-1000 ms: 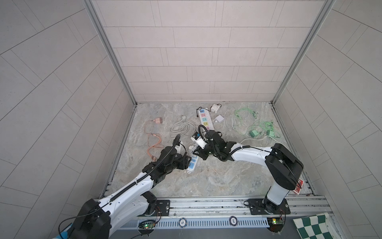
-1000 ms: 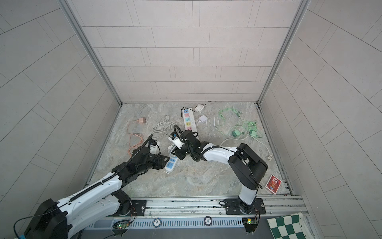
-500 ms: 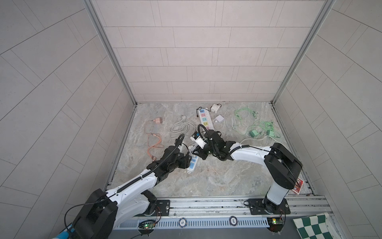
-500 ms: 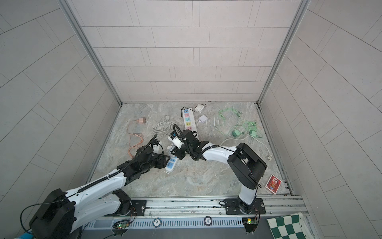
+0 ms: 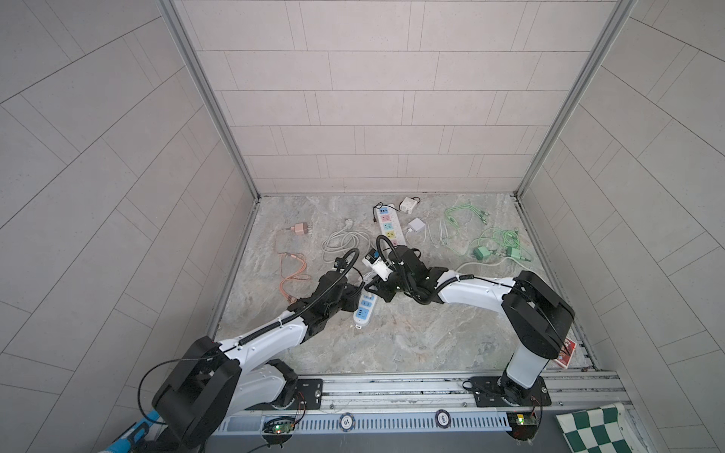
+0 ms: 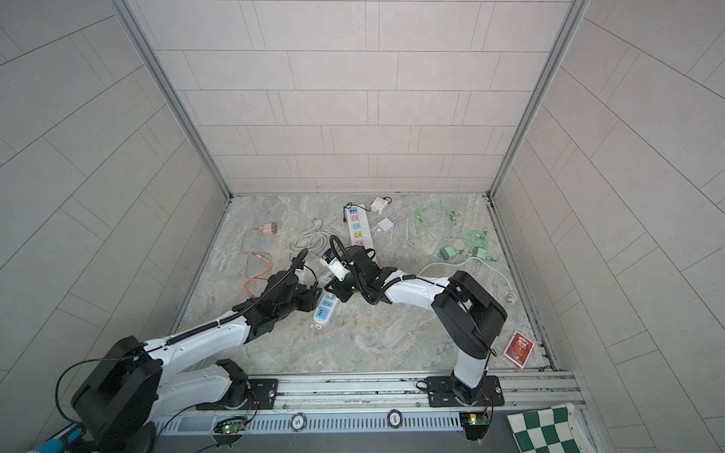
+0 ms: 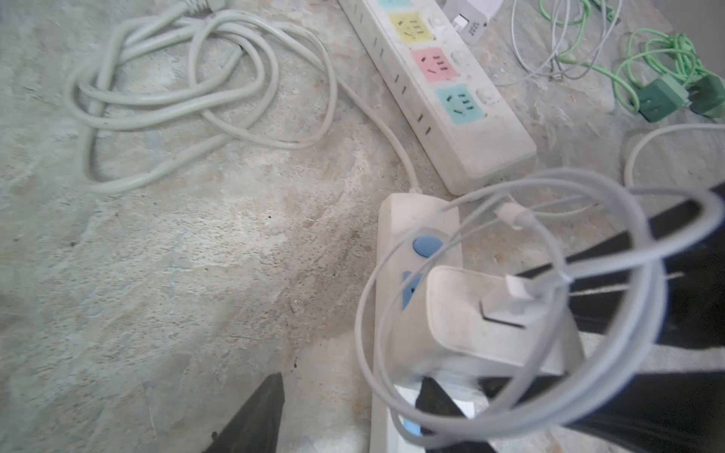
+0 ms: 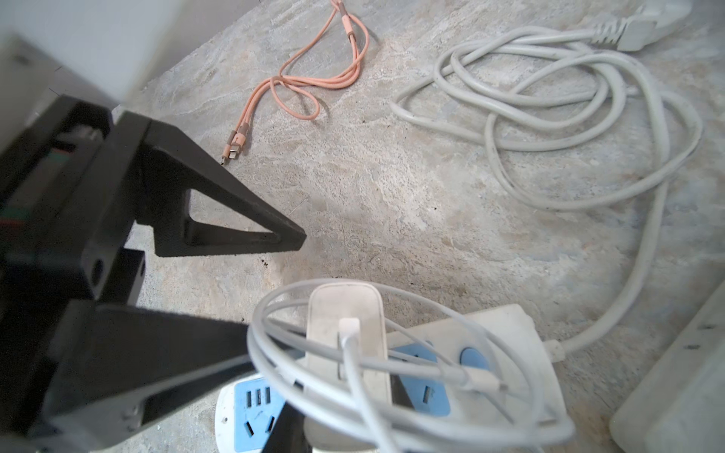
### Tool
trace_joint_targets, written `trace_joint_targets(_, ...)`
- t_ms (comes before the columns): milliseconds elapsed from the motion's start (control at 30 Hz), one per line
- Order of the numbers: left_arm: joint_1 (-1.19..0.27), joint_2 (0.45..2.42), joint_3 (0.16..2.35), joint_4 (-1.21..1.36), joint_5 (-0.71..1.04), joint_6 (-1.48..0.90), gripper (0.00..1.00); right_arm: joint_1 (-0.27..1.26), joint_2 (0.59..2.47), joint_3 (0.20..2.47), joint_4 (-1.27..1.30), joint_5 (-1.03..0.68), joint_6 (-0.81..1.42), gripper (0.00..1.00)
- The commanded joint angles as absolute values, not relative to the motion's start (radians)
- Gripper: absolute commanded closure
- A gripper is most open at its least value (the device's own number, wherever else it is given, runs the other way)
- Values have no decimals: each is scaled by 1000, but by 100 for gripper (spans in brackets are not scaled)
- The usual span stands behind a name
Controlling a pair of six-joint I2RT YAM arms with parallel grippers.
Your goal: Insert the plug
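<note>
The left arm [image 5: 270, 333] has shifted. In a top view, the left gripper [image 5: 355, 292], jaws apart, sits at nine o'clock of the strip [image 5: 363, 310] (steadying it, I judge). Left wrist: the charger [image 7: 482, 313] stands upright on the strip. Right wrist: the right gripper [image 8: 345, 392] clamps the charger to seat it.

White plug [image 8: 345, 310], white power strip [image 8: 521, 325] with blue sockets, peach cable [image 8: 314, 83], green chargers [image 7: 663, 98].

White links [image 5: 270, 339], black joints [image 5: 537, 313], corrugated cables [image 5: 259, 333]

Matt scuffed white plastic plug [image 8: 345, 302]; rough stone-look floor [image 8: 392, 188]
</note>
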State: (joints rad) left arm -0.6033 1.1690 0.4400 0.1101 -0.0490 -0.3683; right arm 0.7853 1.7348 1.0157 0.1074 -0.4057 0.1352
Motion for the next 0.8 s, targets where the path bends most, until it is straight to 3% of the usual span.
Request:
trace_joint_targets(0,-604,1186,468,102,-143,-351,43,792,1689,995,100,-425,126,98)
trace_joint_targets(767,-604,1239,490,154,-73,-357,45,775,1706,974,79,-383,90,99)
